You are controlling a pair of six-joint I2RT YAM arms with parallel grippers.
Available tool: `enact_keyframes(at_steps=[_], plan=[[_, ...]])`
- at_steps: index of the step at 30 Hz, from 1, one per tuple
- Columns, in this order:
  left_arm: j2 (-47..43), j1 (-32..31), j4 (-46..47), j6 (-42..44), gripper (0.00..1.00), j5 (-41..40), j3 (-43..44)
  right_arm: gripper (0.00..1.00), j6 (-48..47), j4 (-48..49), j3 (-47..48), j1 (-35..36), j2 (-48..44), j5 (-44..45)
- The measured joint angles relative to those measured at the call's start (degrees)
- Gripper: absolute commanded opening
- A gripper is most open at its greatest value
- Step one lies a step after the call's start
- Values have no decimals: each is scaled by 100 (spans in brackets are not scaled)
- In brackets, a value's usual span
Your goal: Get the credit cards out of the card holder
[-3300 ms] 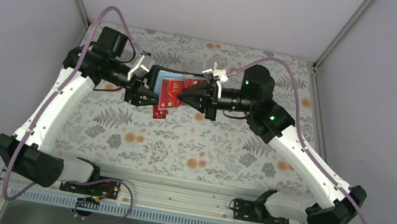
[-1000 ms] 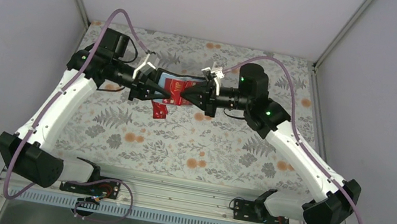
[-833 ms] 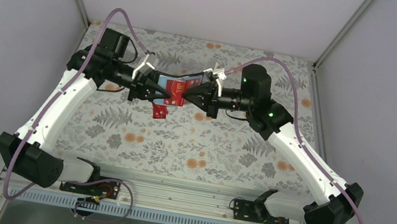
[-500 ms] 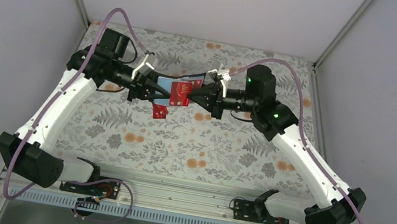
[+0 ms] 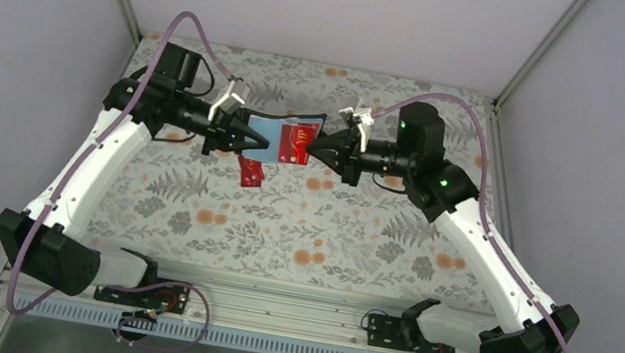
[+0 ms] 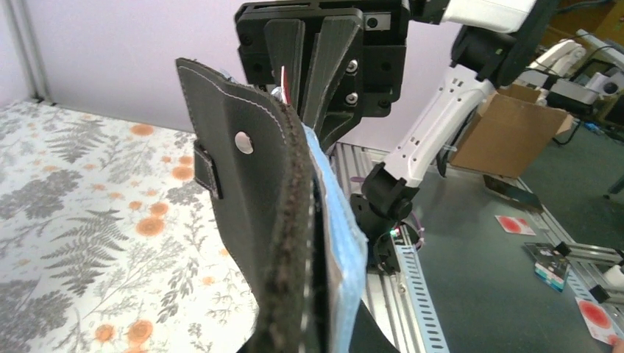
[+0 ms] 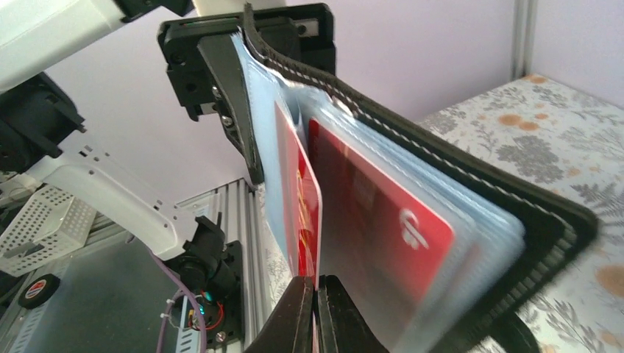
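The black card holder (image 5: 268,122) hangs open above the table, its light blue inner face (image 5: 270,145) towards the camera. My left gripper (image 5: 255,141) is shut on its left end. In the left wrist view the holder's black outer face (image 6: 243,191) with a pale dot fills the middle. My right gripper (image 5: 313,148) is shut on a red credit card (image 5: 296,143) that lies over the holder's right half. The right wrist view shows this card (image 7: 303,198) edge-on above the closed fingertips (image 7: 302,309), and another red card (image 7: 383,213) inside a clear sleeve.
One more red card (image 5: 250,172) lies on the floral tablecloth (image 5: 328,236) just below the holder. Grey walls enclose the table on three sides. The arm bases stand on the metal rail (image 5: 289,301) at the near edge.
My right gripper has drawn back to the right, sliding the red card along the holder. My left gripper has closed down on the holder's left end.
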Motion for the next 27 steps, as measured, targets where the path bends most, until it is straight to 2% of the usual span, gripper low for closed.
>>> enact_keyframes(at_steps=[7, 11, 14, 18, 21, 27], plan=[[-15, 337, 254, -457, 2, -564, 4, 4, 83, -105, -125, -516, -92, 114], [-33, 807, 505, -852, 2, -1311, 4, 4, 293, -74, -116, -807, 37, 111], [-68, 1259, 748, -1080, 2, -1987, -37, 4, 522, -50, 0, -960, 498, 87], [-234, 1784, 1095, -1296, 2, -3008, -164, 4, 944, 125, 291, -940, 1753, -168], [-358, 1930, 1263, -1355, 2, -3517, -168, 4, 1226, 131, 636, -739, 2929, -225], [-428, 1954, 1432, -1436, 2, -3720, -175, 4, 1582, 94, 1873, -164, 5051, -435]])
